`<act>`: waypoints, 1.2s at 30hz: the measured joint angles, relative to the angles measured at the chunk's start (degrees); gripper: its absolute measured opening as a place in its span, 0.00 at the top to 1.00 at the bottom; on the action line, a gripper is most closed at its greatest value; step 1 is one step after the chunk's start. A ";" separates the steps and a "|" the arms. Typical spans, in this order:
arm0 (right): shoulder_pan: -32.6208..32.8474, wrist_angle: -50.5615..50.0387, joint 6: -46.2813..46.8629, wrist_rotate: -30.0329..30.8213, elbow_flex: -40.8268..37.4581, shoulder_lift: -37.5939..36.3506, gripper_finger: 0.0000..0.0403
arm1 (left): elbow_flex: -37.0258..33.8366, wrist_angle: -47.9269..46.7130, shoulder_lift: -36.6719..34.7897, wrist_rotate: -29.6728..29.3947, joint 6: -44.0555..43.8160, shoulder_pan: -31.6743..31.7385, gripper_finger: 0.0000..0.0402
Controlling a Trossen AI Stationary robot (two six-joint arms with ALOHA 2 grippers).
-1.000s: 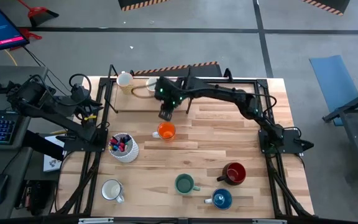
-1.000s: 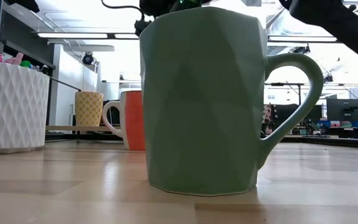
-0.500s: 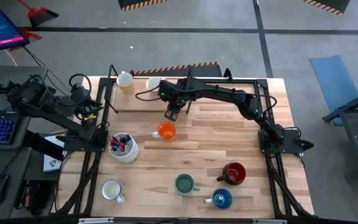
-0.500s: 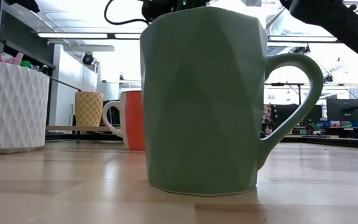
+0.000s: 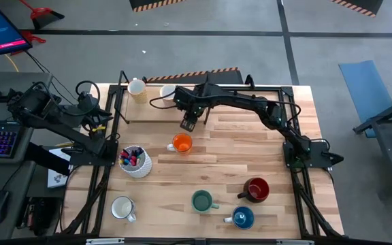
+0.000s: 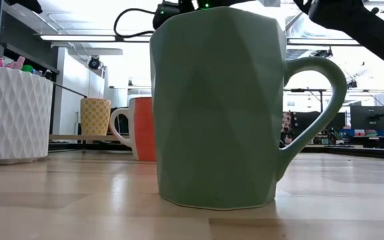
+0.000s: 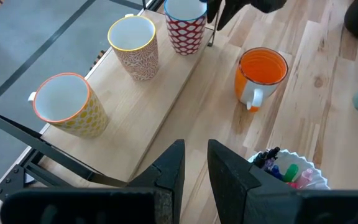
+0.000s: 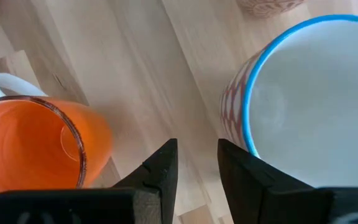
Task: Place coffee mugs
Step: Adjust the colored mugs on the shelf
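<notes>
My right gripper (image 5: pixel 188 125) (image 8: pixel 197 155) hovers open and empty between the orange mug (image 5: pixel 182 143) (image 8: pixel 23 149) and a red-patterned, blue-rimmed cup (image 8: pixel 309 93) (image 7: pixel 185 25). That cup stands upright on a raised board (image 7: pixel 148 118) at the far edge, beside a yellow-rimmed cup (image 7: pixel 134 40) and an orange-rimmed cup (image 7: pixel 67 106). The green mug (image 5: pixel 201 201) (image 6: pixel 215 107), dark red mug (image 5: pixel 256 189), blue mug (image 5: pixel 243 218) and a white mug (image 5: pixel 122 207) stand on their bases near the near edge. My left gripper (image 7: pixel 196 149) waits at the table's left edge, fingers close together.
A white faceted pen holder (image 5: pixel 135 162) (image 6: pixel 12 113) with markers stands left of centre. Black frame rails run along the table's left and right sides. Bare wood lies in the table's middle and right half, between the orange mug and the near row of mugs.
My right gripper has shifted a little toward the table's right edge, staying above the gap between the orange mug and the board. The mugs and cups have kept their places.
</notes>
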 joint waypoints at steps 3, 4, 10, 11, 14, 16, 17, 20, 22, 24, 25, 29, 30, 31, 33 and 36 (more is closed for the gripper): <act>-0.02 0.30 0.00 0.17 -0.32 0.04 0.74 | 0.00 0.00 0.01 -0.01 -0.01 0.01 0.85; -0.02 0.49 0.00 0.24 -0.32 0.04 0.74 | 0.00 0.00 -0.01 0.00 -0.01 0.00 0.85; -0.56 1.32 -0.02 0.66 -0.32 0.04 0.74 | 0.00 0.00 0.01 0.00 -0.01 0.01 0.85; -0.76 1.32 -0.02 0.70 -0.32 0.04 0.74 | 0.00 0.00 0.01 0.04 -0.02 -0.01 0.85; -1.35 1.36 -0.02 0.92 -0.32 0.04 0.74 | 0.00 0.00 0.00 0.22 -0.02 0.00 0.85; -1.84 1.36 -0.01 0.89 -0.32 0.04 0.74 | 0.00 0.00 0.00 0.26 -0.03 -0.01 0.85; -2.14 1.36 -0.02 0.83 -0.32 0.04 0.74 | 0.00 0.00 -0.01 0.26 -0.03 0.01 0.85; -3.09 1.38 -0.02 0.89 -0.32 0.04 0.74 | 0.00 0.00 0.01 0.26 -0.01 -0.01 0.85; -3.73 1.56 -0.02 0.92 -0.32 0.04 0.74 | 0.00 0.00 0.01 0.26 -0.01 -0.01 0.85; -4.38 1.70 -0.06 0.92 -0.32 0.04 0.74 | 0.00 0.00 0.01 0.26 -0.03 0.00 0.85; -4.68 1.74 -0.24 0.92 -0.32 0.04 0.74 | 0.00 0.00 -0.01 0.26 -0.01 0.01 0.85; -5.79 1.92 -0.63 0.90 -0.34 0.04 0.74 | 0.00 0.00 0.01 0.26 -0.01 -0.01 0.85; -6.04 2.05 -0.66 0.90 -0.34 0.04 0.74 | 0.00 0.00 -0.01 0.26 -0.01 -0.01 0.85; -6.31 2.25 -0.66 0.90 -0.34 0.04 0.74 | 0.00 0.00 0.00 0.26 -0.01 0.00 0.85; -6.79 2.54 -0.69 0.91 -0.34 0.04 0.74 | 0.00 0.00 0.01 0.26 -0.03 0.01 0.85; -7.44 3.30 -1.09 1.08 -0.36 0.04 0.74 | 0.00 0.00 0.01 0.26 -0.01 -0.01 0.85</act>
